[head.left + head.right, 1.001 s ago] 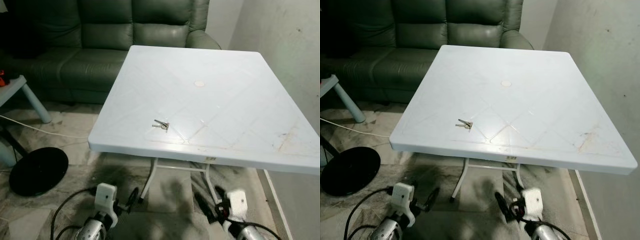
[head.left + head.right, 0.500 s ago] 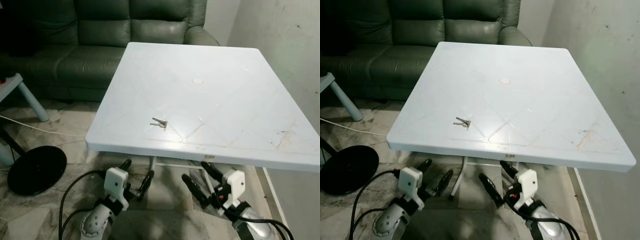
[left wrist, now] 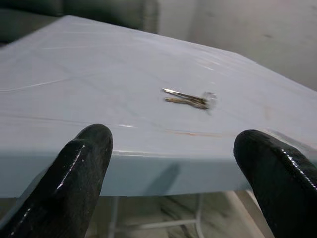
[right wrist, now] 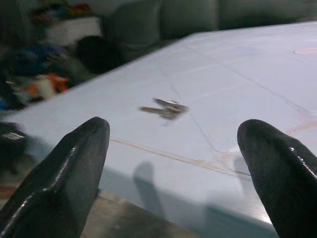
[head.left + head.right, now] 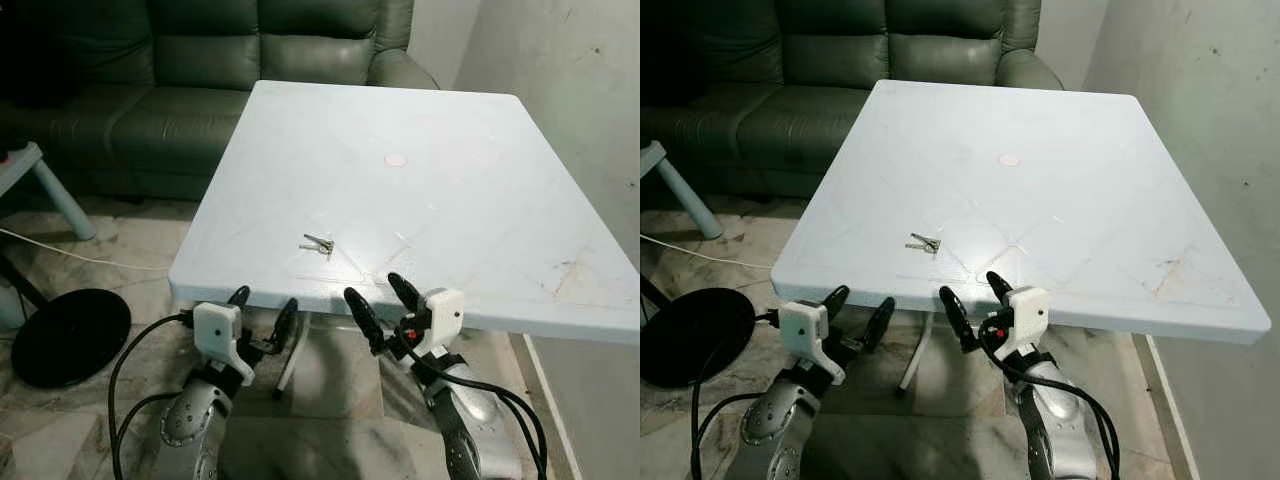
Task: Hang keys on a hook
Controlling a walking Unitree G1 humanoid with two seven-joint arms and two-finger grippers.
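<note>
The keys (image 5: 318, 244) lie flat on the white counter (image 5: 450, 200), a short way in from its near edge and well clear of the small round cap (image 5: 396, 159) at the counter's centre. They read as a small metal bunch, blades fanned to one side with a ring or fob at the other; the finer detail is too small to settle.

Judgement on handling: light, rigid and thin, sitting flush on a smooth plastic top, so likely to skate or pivot when pushed. The ring end looks the bulkiest part and the better place to pinch; the blades offer little height. A loose bunch will dangle once lifted.

The left gripper (image 5: 262, 307) sits just below the counter's near edge, left of the keys, fingers spread wide and holding nothing. The right gripper (image 5: 381, 303) stands at that same edge, right of the keys, one finger rising in front of the counter top, also wide open and empty. Both wrist views look across the counter at the keys (image 3: 188, 98) between parted fingers.

The counter is moulded plastic with shallow diagonal grooves and brownish scuffing toward its right side. Behind the counter stands a dark green leather sofa (image 5: 200, 70); a pale wall (image 5: 560, 90) runs along the counter's right. Left of the counter, on the marbled tile floor (image 5: 130, 260), are a black round base (image 5: 68, 336) and a white cable (image 5: 70, 258). No hook can be picked out.
</note>
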